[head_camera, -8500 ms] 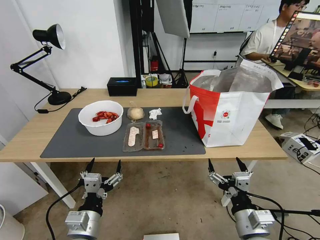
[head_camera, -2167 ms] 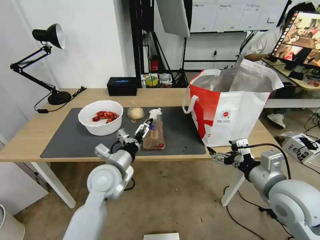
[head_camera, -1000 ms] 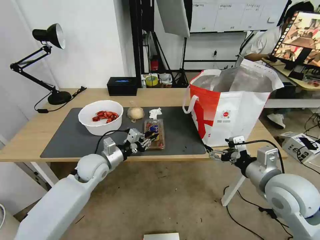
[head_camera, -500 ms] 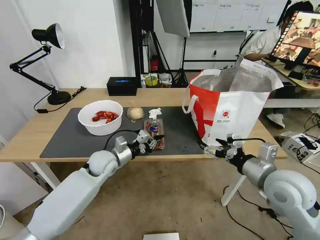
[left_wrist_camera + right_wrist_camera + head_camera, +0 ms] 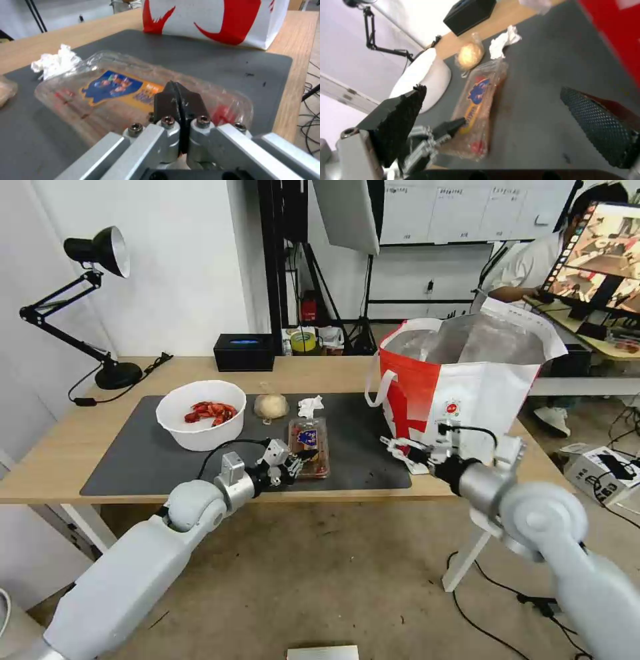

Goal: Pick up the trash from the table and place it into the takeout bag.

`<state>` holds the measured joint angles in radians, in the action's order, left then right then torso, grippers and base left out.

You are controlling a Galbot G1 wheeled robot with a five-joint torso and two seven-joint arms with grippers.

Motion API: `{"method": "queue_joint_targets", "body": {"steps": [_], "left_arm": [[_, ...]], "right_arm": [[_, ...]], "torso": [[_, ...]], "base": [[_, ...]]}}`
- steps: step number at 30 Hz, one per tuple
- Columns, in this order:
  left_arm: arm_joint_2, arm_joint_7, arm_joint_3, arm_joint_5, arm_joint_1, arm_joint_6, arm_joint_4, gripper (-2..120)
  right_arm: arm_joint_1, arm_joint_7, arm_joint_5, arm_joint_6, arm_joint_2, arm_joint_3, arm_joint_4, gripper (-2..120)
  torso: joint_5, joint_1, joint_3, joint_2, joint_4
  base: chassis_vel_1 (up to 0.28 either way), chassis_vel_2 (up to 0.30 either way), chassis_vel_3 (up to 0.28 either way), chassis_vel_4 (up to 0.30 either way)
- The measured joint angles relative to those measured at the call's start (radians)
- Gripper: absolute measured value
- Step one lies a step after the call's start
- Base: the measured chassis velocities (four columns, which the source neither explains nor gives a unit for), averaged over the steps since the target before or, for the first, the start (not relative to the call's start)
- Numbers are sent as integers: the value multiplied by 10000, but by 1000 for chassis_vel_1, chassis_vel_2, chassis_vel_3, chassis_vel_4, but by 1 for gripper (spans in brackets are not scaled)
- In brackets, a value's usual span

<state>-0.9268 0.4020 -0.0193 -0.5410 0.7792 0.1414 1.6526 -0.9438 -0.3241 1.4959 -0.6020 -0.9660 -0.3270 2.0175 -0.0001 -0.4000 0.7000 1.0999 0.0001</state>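
Observation:
The clear clamshell tray (image 5: 309,443) lies closed on the dark mat (image 5: 133,460), its blue and orange label (image 5: 113,85) facing up. My left gripper (image 5: 307,454) is shut, with its tip at the tray's near end (image 5: 476,147) and nothing between the fingers (image 5: 173,100). My right gripper (image 5: 398,449) is open over the mat's right part, just in front of the takeout bag (image 5: 467,393), and its fingers (image 5: 403,117) are spread wide. Behind the tray lie the tissue (image 5: 310,407) and the wrapped bun (image 5: 271,407). The white bowl of red shells (image 5: 200,413) stands to their left.
A black box (image 5: 245,352) and a black desk lamp (image 5: 110,373) stand at the back of the table (image 5: 60,447). The bag stands open at the table's right end, with a loop handle (image 5: 377,380) hanging on its left side. Behind it is a desk with a monitor.
The right gripper has swung left from the table's front edge to over the mat beside the bag. The left gripper has moved forward and down to the tray. Earlier, the tray's open lid was folded shut.

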Motion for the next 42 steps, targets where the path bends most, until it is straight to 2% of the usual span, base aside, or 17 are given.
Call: {"method": "queue_joint_targets", "body": {"steps": [10,22,28,42], "left_arm": [[120,39,137,31,242,-75,35,0],[141,16,193,-49,391,-123,148,0],[181,-6,208,-117,397,-132,189,0],[202,-25,396,-195,528,-162,224,0]], "right_arm": [[1513,-1498,1170,-177,-1062,1192,-1479,100],[2862,-2768,2130,-1096,-1688,2072,-2556,100],[3560,-3364,2633,-1211,-1990,2504,-3267,100],[4324,-3912,2815,-1213,-2623,3289,-4192,100]], "torso": [[-1,0,0,0,0],[0,0,0,1,-1],[0,0,1,1,-1],[1,1,-1,1,-1]], "base": [[0,0,0,0],[0,0,0,0],[0,0,0,0],[0,0,0,0]]}}
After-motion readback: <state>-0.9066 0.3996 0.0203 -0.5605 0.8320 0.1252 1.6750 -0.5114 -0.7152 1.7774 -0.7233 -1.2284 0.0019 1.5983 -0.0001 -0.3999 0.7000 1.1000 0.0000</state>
